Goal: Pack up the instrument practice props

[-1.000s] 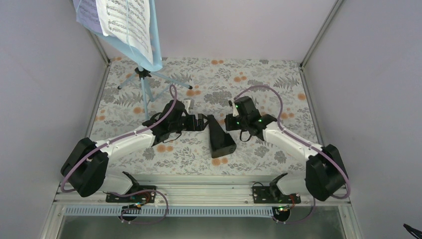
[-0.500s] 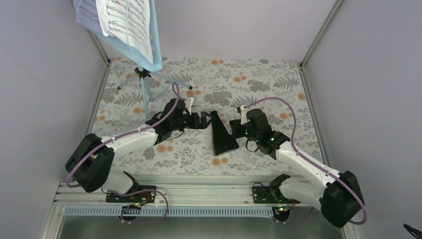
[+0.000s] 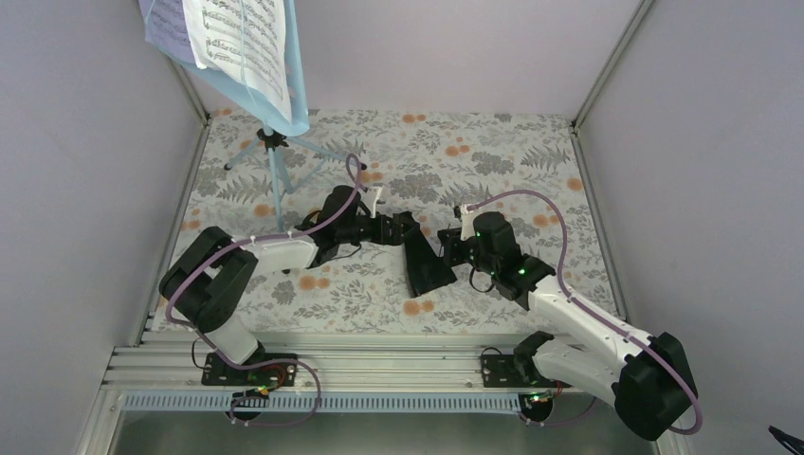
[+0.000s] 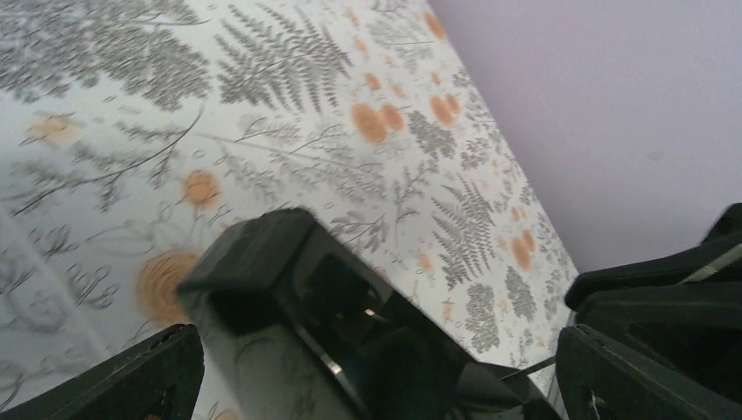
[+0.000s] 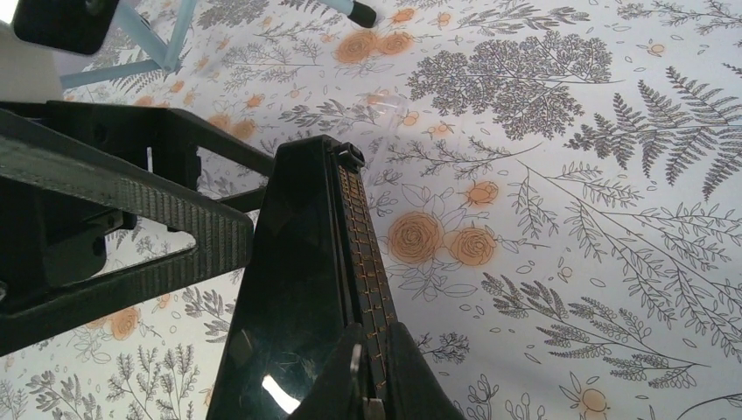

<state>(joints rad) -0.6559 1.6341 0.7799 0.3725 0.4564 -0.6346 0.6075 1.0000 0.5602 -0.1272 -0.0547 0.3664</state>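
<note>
Left gripper (image 3: 403, 227) nearer, apparently astride metronome (image 3: 429, 268)

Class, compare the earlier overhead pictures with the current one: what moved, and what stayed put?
The left gripper, open, advanced rightward until its jaws straddle the narrow end of the metronome. The right arm's elbow swung back toward the near edge; the right gripper stayed shut at the metronome, which shifted slightly. The music stand and sheet music are unchanged.

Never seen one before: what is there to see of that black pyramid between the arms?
The metronome is glossy black, with an orange-ticked scale down its front and a small knob on top. It sits on the flowered cloth; the right claw pinches its front, the open left claw flanks its top.
</note>
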